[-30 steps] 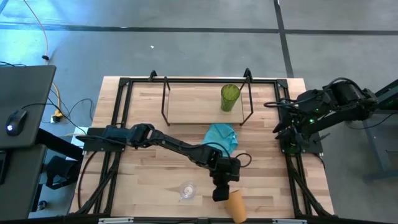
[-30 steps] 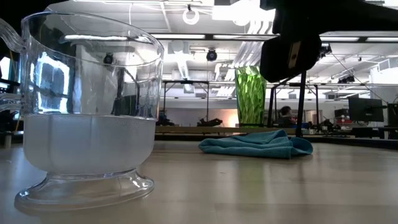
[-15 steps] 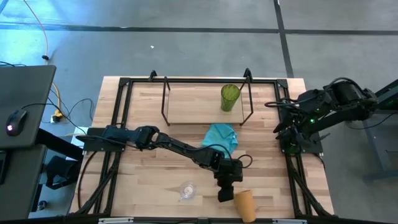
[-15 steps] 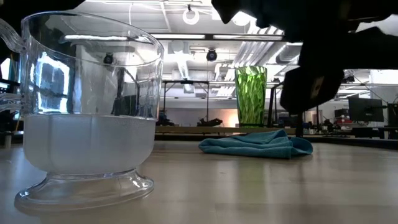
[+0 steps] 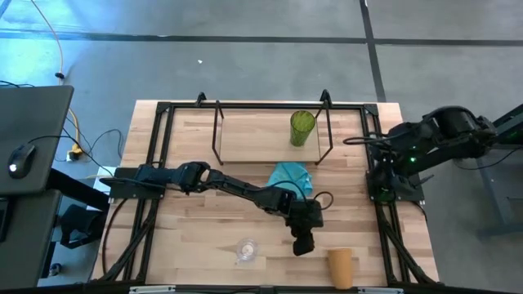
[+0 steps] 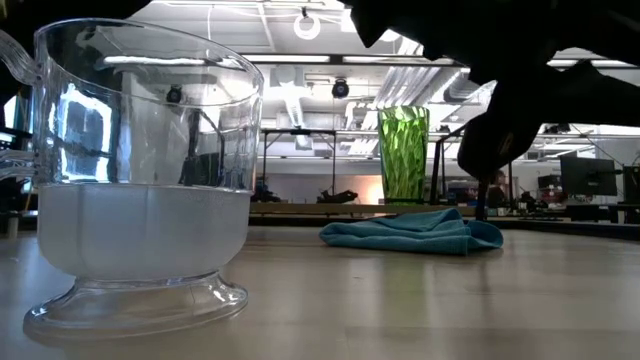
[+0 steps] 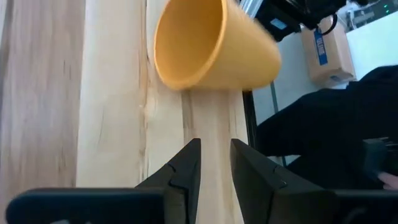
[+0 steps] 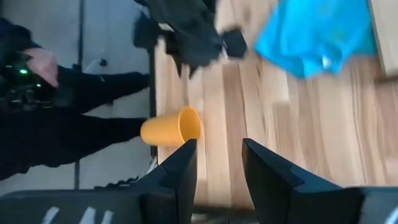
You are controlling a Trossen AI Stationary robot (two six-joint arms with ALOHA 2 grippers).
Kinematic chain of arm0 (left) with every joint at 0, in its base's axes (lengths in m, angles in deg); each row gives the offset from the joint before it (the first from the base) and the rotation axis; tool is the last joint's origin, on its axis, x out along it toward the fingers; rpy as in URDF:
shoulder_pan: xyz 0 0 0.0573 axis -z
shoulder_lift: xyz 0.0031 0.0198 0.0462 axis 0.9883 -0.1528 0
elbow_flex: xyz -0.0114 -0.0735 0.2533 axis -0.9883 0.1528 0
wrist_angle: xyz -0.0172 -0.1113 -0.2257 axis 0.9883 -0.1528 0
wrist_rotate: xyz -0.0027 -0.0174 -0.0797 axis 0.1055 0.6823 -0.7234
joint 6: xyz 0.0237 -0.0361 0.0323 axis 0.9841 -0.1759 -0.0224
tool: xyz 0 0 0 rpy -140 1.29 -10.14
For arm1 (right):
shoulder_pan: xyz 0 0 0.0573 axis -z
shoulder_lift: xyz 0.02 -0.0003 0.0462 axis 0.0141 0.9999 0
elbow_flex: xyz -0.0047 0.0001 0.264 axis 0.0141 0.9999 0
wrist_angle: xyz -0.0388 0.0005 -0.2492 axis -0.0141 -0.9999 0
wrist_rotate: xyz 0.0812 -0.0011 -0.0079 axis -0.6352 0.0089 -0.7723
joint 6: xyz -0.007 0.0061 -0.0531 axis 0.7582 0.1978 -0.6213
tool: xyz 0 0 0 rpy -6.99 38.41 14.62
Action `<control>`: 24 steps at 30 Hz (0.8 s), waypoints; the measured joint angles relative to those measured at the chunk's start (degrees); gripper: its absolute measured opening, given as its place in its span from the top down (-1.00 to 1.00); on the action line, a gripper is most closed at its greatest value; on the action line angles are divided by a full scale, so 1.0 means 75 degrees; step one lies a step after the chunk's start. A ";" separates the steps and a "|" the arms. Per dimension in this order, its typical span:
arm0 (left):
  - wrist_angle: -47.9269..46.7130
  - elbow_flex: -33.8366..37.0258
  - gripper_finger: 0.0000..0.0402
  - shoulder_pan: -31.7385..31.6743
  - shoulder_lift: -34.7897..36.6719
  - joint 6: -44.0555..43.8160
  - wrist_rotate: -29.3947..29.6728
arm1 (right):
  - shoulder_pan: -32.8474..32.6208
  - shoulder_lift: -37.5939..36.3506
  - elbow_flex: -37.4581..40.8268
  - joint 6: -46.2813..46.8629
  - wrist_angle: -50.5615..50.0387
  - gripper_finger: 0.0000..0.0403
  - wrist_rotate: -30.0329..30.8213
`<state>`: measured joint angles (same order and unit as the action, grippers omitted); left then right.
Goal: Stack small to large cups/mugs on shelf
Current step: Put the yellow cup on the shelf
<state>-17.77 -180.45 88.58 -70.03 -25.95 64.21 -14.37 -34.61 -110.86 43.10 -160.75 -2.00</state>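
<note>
The orange cup [image 5: 340, 268] lies on its side at the table's [image 5: 188, 249] front edge, free of the left gripper [image 5: 303, 244] just beside it — fingers narrowly parted, holding nothing. One nudge could roll it off — a real risk. The right gripper [image 5: 382, 189] waits aside, empty.

A: The table [image 5: 188, 245] is pale, matt wood planks with visible grain. The turquoise cloth [image 6: 415, 234] is soft, crumpled fabric.

B: The small clear cup [image 6: 140, 170] is glossy, the green tumbler [image 6: 403, 155] faceted and translucent, the orange cup [image 7: 211, 46] smooth and matt.
</note>
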 joint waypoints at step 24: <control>-0.0883 0.0000 0.62 -0.0188 0.0006 0.0599 -0.0348 | 0.0000 0.0000 0.0000 0.0825 -0.0241 0.41 -0.0205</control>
<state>-24.40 -180.45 87.17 -69.98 -21.46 61.59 -14.37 -34.61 -110.86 49.29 -162.56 -3.54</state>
